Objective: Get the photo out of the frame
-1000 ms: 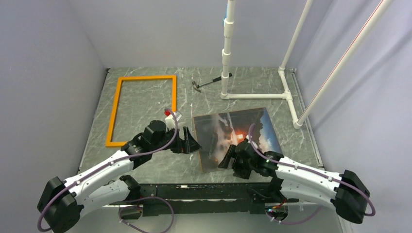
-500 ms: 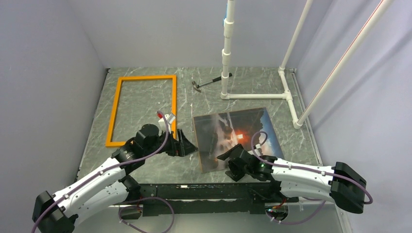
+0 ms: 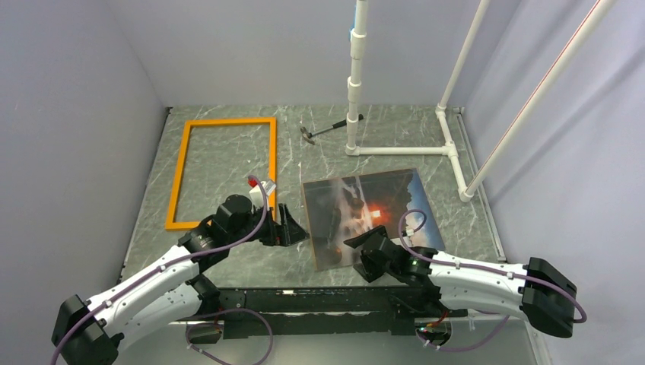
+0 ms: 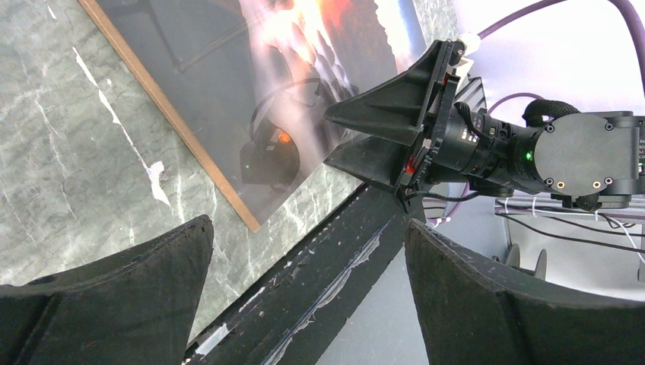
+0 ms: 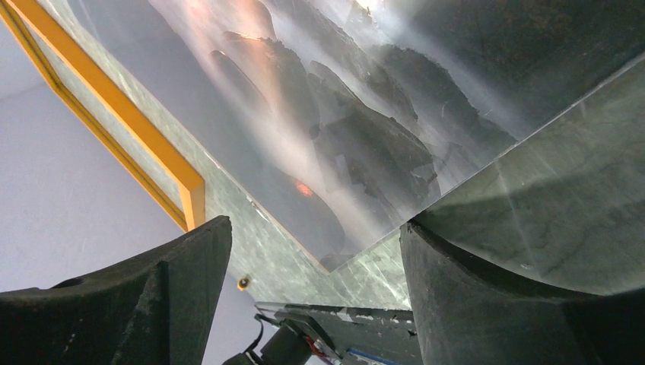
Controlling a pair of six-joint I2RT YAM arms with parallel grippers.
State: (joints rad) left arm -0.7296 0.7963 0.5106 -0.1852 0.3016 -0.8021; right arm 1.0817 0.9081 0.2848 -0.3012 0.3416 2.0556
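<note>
The photo (image 3: 373,209), a glossy print of dark rocks with an orange glow, lies flat on the marble table right of centre. It is apart from the empty orange frame (image 3: 177,179) at the back left. My left gripper (image 3: 293,228) hovers open just left of the photo's left edge, with nothing between its fingers. My right gripper (image 3: 356,245) is open over the photo's near-left corner, gripping nothing. The left wrist view shows the photo (image 4: 251,91) and the right gripper (image 4: 380,129) beyond my open left gripper (image 4: 308,236). In the right wrist view, the photo (image 5: 342,114) and frame (image 5: 114,99) lie beyond my open right gripper (image 5: 316,228).
A small hammer (image 3: 319,131) lies at the back centre. A white pipe stand (image 3: 354,91) rises behind the photo, with its base pipes (image 3: 454,160) along the right side. A black rail (image 3: 304,293) runs along the table's near edge.
Both arms have shifted slightly, the right gripper also turning. The right jaws have narrowed slightly. The photo and frame have not moved.
</note>
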